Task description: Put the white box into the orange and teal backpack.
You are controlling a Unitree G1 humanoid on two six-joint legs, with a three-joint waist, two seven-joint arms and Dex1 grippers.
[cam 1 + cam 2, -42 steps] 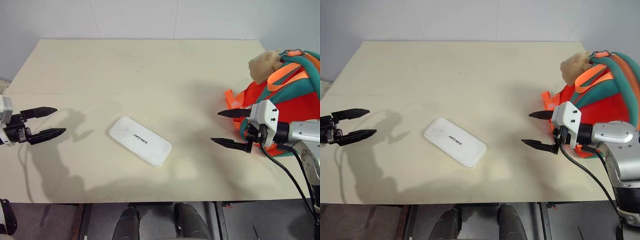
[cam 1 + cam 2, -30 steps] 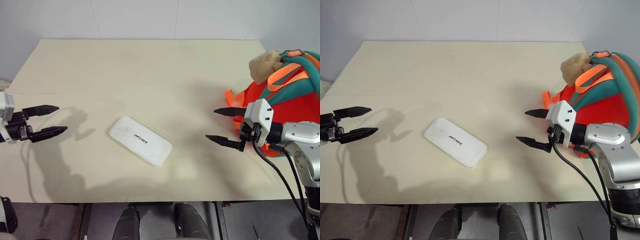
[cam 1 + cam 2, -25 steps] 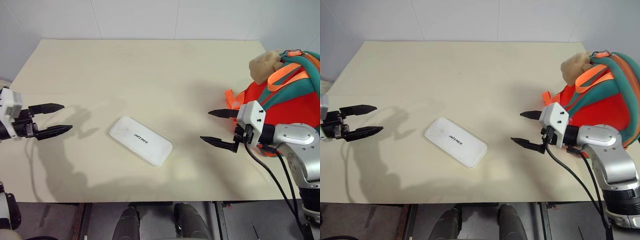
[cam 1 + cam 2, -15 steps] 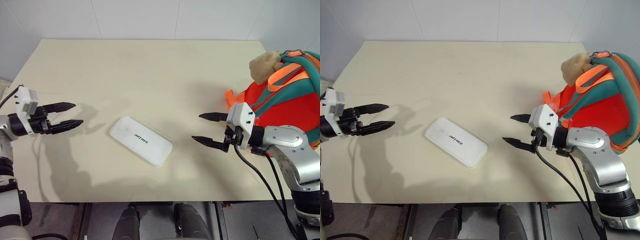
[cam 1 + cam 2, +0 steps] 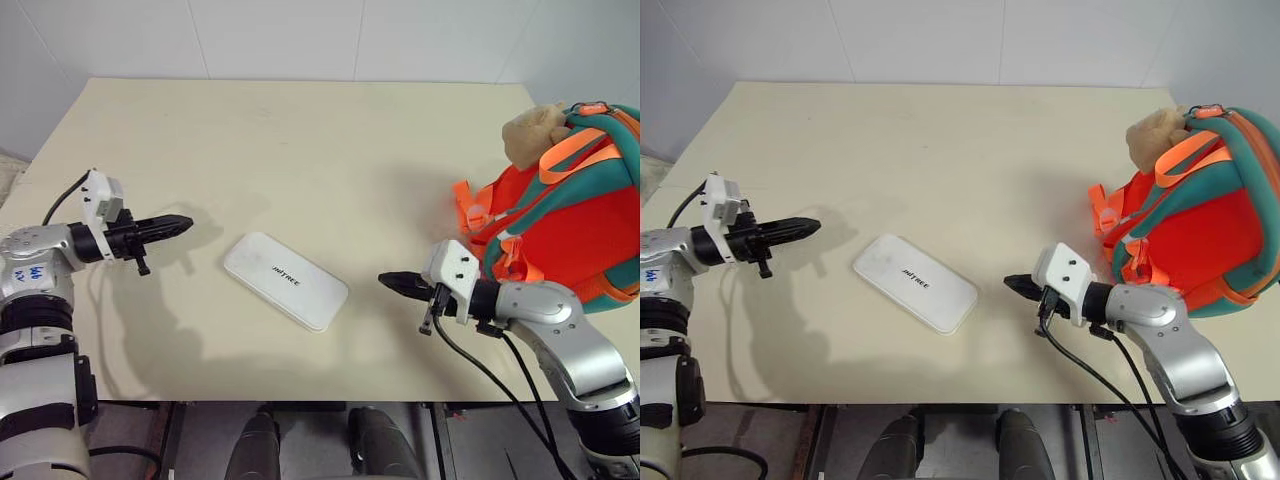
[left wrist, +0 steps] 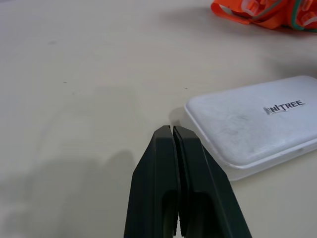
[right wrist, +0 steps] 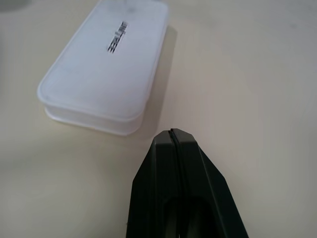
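A slim white box [image 5: 286, 281] lies flat mid-surface, looking light, rigid and smooth, best squeezed at its short ends between left gripper [image 5: 184, 222] and right gripper [image 5: 386, 281], both fingers clenched empty.

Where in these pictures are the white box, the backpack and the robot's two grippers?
white box [image 5: 286, 281]: left eye view, middle of its top, by the lettering.
orange and teal backpack [image 5: 560, 215]: left eye view, orange-red front.
left gripper [image 5: 184, 222]: left eye view, shut fingertips.
right gripper [image 5: 386, 281]: left eye view, shut fingertips.
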